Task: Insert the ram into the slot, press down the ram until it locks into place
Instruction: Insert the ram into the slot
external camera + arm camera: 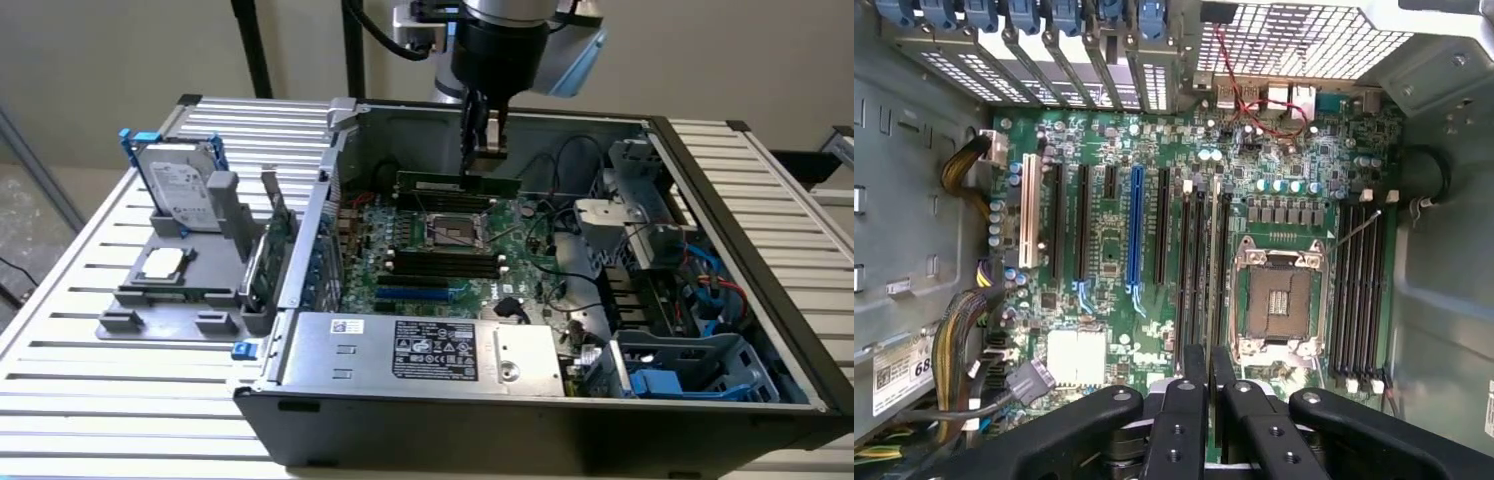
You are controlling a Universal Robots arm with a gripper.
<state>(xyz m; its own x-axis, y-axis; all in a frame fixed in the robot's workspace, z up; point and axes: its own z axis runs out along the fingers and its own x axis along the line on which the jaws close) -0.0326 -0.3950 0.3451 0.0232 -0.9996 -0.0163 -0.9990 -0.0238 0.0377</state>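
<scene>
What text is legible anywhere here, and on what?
"68": white sticker on the case wall, rest cut off.
Power supply label: too small to read.
Hard drive label: blurred.
Motherboard print: too small to read.
The ram in the gripper: nothing legible.

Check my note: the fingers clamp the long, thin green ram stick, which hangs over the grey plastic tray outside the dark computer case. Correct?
No. The fingers do clamp the long, thin green ram stick, but it hangs inside the dark computer case, over the large green motherboard beside the metal CPU socket, as the exterior view shows.
</scene>
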